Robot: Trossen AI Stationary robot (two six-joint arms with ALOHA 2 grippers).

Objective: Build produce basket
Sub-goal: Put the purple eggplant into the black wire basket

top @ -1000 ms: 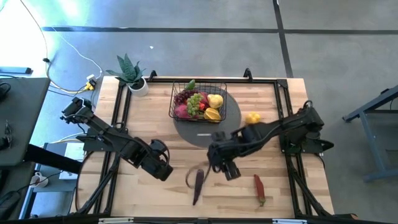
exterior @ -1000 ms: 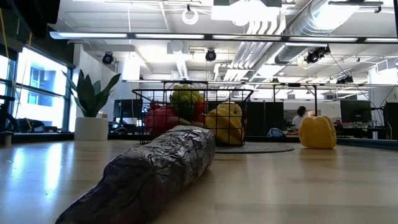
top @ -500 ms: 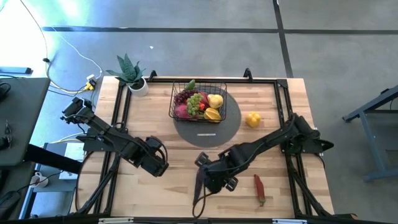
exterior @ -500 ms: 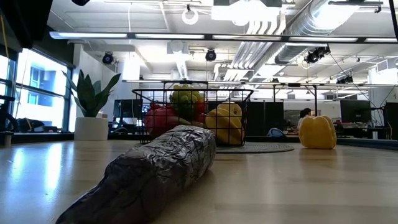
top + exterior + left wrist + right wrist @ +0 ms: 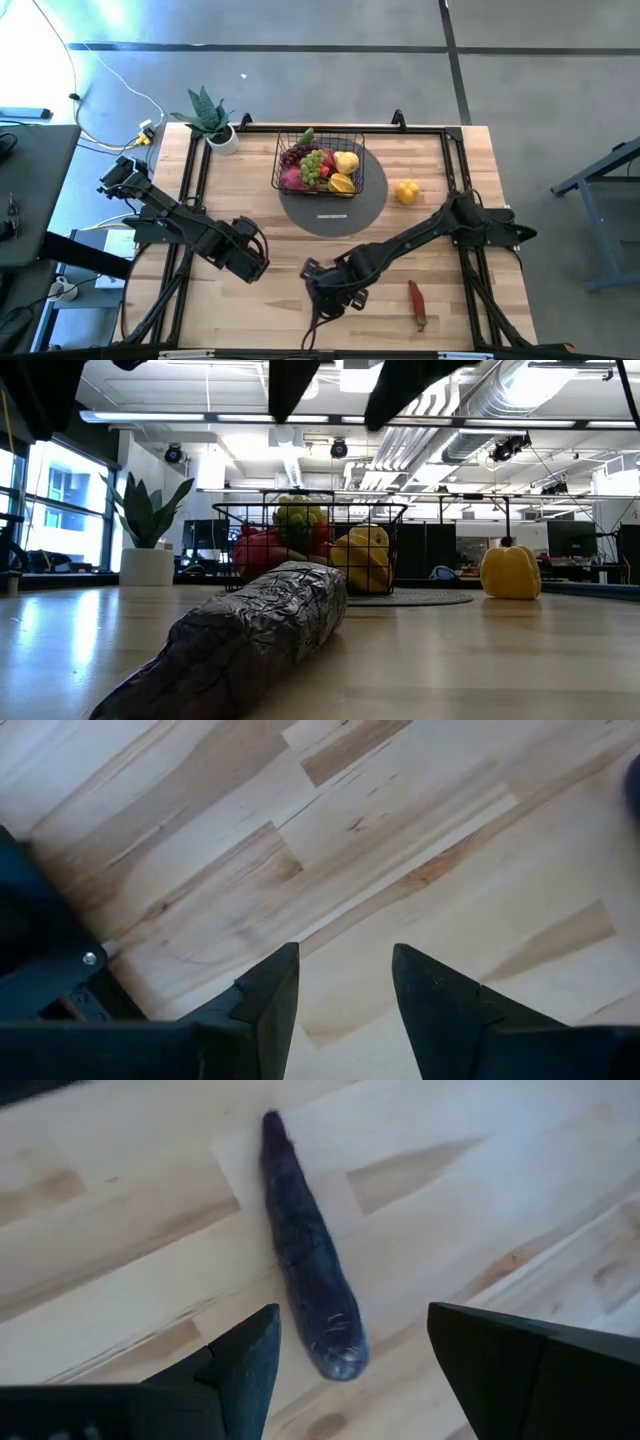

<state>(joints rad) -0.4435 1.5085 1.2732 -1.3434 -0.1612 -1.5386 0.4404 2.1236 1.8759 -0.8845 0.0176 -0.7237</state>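
Note:
The black wire basket (image 5: 318, 163) stands on the grey round mat (image 5: 362, 205), filled with produce: grapes, yellow pieces, a pink fruit. A yellow pepper (image 5: 406, 191) and a red pod (image 5: 417, 303) lie on the wood. A dark purple pod (image 5: 305, 1250) lies flat near the table's near edge, large in the low view (image 5: 240, 645). My right gripper (image 5: 352, 1320) hangs open above the pod's thick end, slanting down, touching nothing; its fingers (image 5: 290, 380) show at the top of the low view. My left gripper (image 5: 345, 960) points down, open over bare wood, at the table's near left (image 5: 252, 262).
A spiky potted plant (image 5: 212, 120) in a white pot stands at the far left corner. Black frame rails (image 5: 195, 170) run along the table's left and right sides. Bare wood lies between the two grippers and along the near edge.
My right gripper has come down and gone toward the table's near left, from beside the mat to above the purple pod, rolling its wrist on the way. Its fingers now dip into the top of the low view. The pod has not moved.

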